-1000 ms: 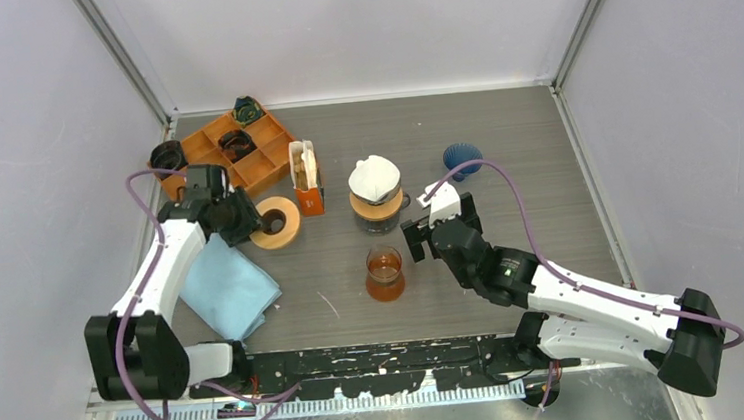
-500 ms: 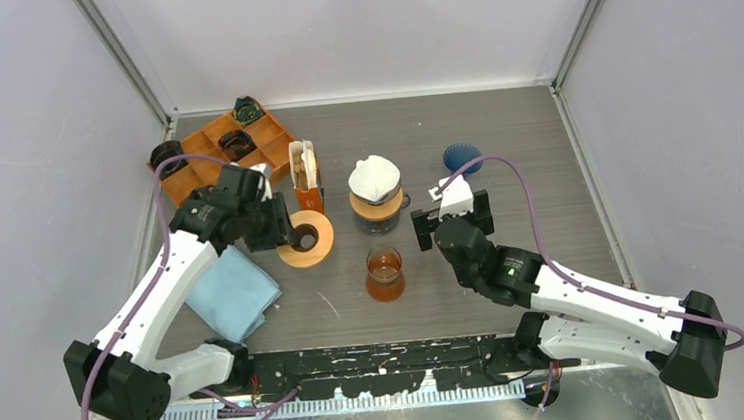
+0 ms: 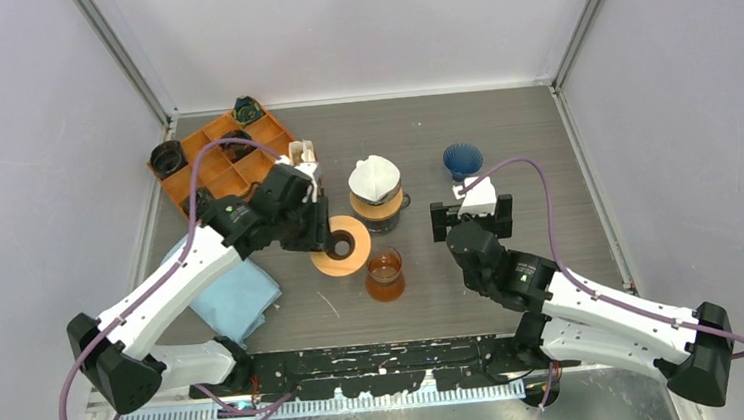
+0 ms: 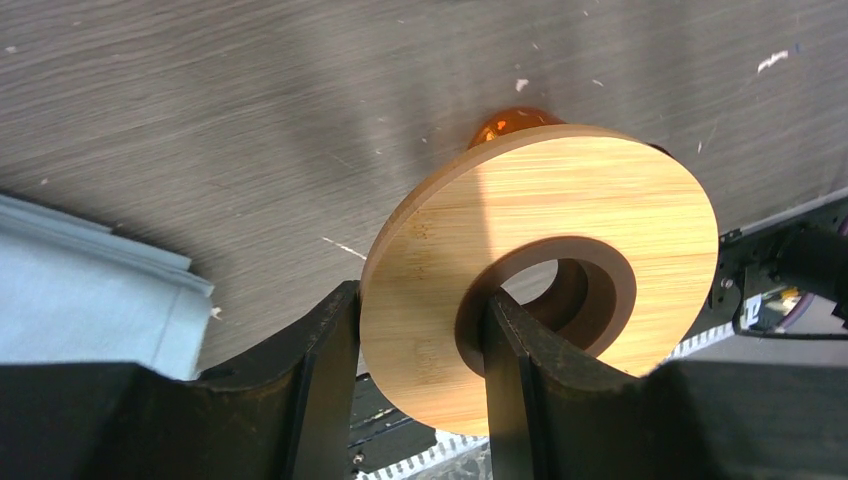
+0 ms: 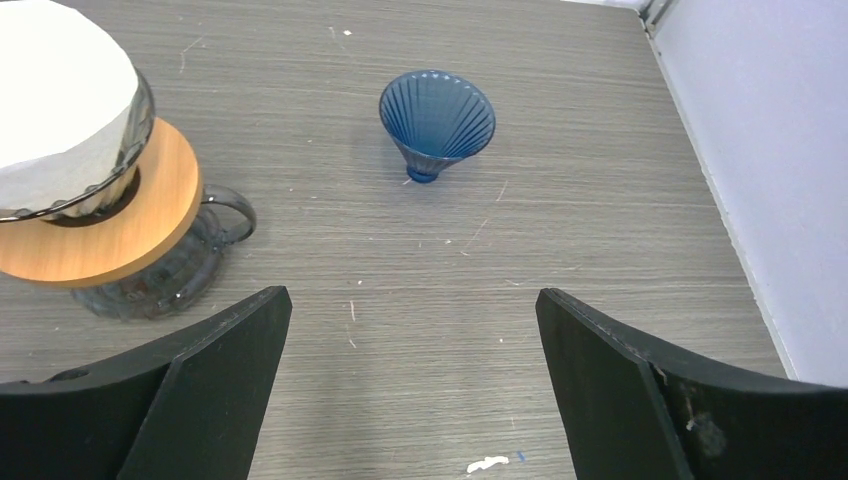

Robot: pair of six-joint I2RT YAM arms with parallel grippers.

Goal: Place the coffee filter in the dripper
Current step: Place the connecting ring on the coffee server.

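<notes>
A white paper coffee filter (image 3: 373,175) (image 5: 60,110) sits in a glass cone with a wooden collar, on top of a glass mug (image 5: 165,275). A blue ribbed dripper (image 3: 462,158) (image 5: 437,115) lies alone on the table, to the right of the mug. My left gripper (image 3: 318,236) (image 4: 420,310) is shut on a wooden ring (image 3: 332,264) (image 4: 560,200), one finger through its hole. It holds the ring tilted just left of an amber glass (image 3: 385,274) (image 4: 510,122). My right gripper (image 3: 471,219) (image 5: 410,300) is wide open with nothing in it, facing the blue dripper from the near side.
An orange compartment tray (image 3: 213,147) with dark parts stands at the back left. Next to it is an orange holder of paper filters (image 3: 305,175). A folded blue cloth (image 3: 229,291) lies at the front left under my left arm. Walls enclose the table.
My left arm has carried the wooden ring to the right, from beside the blue cloth to just left of the amber glass. My right gripper has shifted right and stayed open.
</notes>
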